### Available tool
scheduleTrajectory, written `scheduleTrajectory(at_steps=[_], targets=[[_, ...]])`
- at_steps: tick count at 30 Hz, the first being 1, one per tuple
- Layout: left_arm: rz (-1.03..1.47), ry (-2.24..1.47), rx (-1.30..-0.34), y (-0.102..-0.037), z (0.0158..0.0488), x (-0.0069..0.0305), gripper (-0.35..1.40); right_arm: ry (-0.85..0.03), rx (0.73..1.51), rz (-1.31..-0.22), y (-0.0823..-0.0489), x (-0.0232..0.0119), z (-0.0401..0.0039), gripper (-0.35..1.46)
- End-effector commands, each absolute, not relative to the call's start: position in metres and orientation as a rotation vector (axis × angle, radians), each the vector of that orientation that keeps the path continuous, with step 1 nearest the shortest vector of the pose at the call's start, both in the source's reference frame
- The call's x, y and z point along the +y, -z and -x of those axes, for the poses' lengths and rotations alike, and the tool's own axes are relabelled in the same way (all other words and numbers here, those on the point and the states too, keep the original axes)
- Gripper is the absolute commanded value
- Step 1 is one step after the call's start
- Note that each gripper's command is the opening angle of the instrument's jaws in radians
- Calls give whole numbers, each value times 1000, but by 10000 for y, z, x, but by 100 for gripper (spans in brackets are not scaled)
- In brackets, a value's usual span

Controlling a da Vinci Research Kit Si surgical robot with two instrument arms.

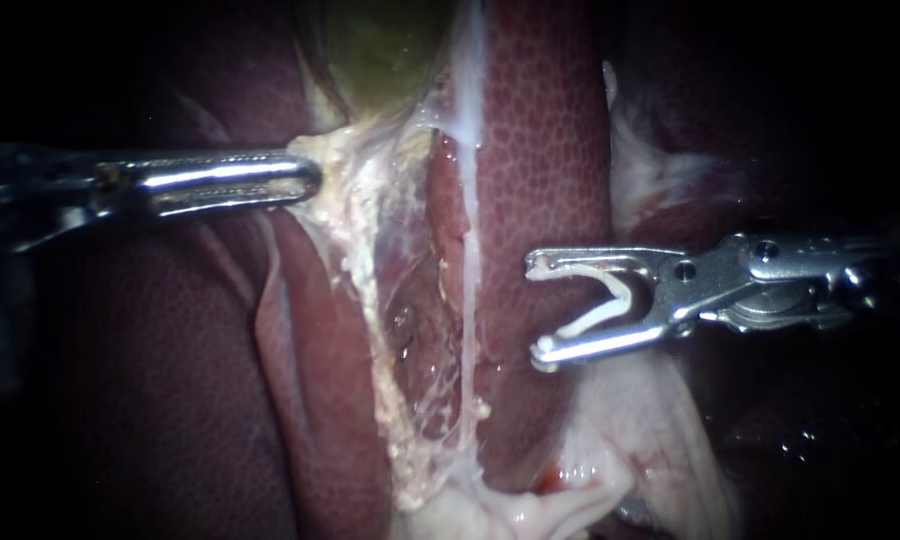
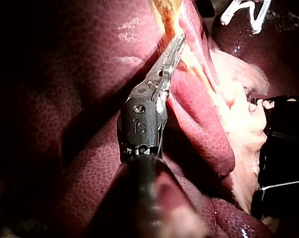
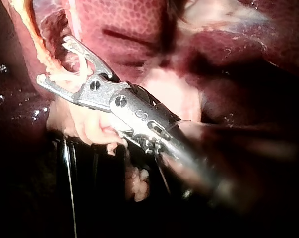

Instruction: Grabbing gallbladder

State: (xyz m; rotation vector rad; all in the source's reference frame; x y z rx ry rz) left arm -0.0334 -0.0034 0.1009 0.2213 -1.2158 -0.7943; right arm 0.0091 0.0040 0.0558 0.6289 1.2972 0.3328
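In the endoscope view, the left instrument (image 1: 310,180) lay with its jaws pressed together on the pale tissue (image 1: 345,160) just under the greenish gallbladder (image 1: 380,50). The gallbladder sat at the top, between folds of the liver (image 1: 550,150). The hold seemed to be only at the very tip. I judge that a deeper bite and a slow, even pull would serve better than a hard pull, which could tear the thin web below. The right instrument (image 1: 542,308) stood apart over the liver, its jaws wide but carrying a white clip (image 1: 615,300) between them. Most of the gallbladder was cut off by the upper edge.

In the left wrist view, the jaws of the left instrument (image 2: 178,40) lay together, with the tips in yellowish tissue. How much tissue was between them could not be seen. The gallbladder itself did not show. A dark object (image 2: 283,148) beside the tissue was not clear to me.

In the right wrist view, the white clip (image 3: 77,69) touched both jaws of the right instrument (image 3: 54,60). Its shaft was blurred, and no gallbladder showed.
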Motion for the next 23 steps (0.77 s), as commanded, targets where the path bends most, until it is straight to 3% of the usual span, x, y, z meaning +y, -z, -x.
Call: scheduleTrajectory(at_steps=[1, 23], targets=[[-218, 799, -1214, -1006, 331, -33, -35, -333, 1297, -629, -558, 40, -91, 58], [-208, 807, -1208, -1004, 325, -34, -35, -333, 1297, -629, -559, 40, -91, 58]])
